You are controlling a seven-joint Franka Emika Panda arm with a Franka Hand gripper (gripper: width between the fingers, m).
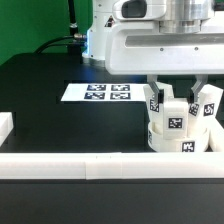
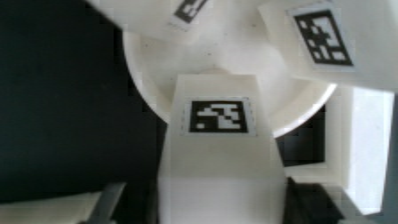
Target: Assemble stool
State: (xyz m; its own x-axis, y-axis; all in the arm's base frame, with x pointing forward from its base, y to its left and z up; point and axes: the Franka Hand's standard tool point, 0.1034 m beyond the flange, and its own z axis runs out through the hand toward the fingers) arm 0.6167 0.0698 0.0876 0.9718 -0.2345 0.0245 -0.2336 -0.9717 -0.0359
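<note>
The white round stool seat (image 1: 178,140) lies at the exterior view's right, against the front rail. Three white leg blocks stand up from it: one on the left (image 1: 155,100), one in the middle (image 1: 172,121) and one on the right (image 1: 208,104). My gripper (image 1: 179,96) is straight above the seat, its fingers down on either side of the middle leg. In the wrist view this tagged leg (image 2: 217,115) runs between my fingers, dark pads against both its sides; my gripper (image 2: 217,200) is shut on it. The seat (image 2: 164,75) and two other legs (image 2: 320,35) show beyond.
The marker board (image 1: 108,93) lies flat mid-table, to the exterior view's left of the seat. A long white rail (image 1: 70,163) runs along the front edge, with a short rail piece (image 1: 5,126) at the far left. The robot's white base (image 1: 105,40) stands behind.
</note>
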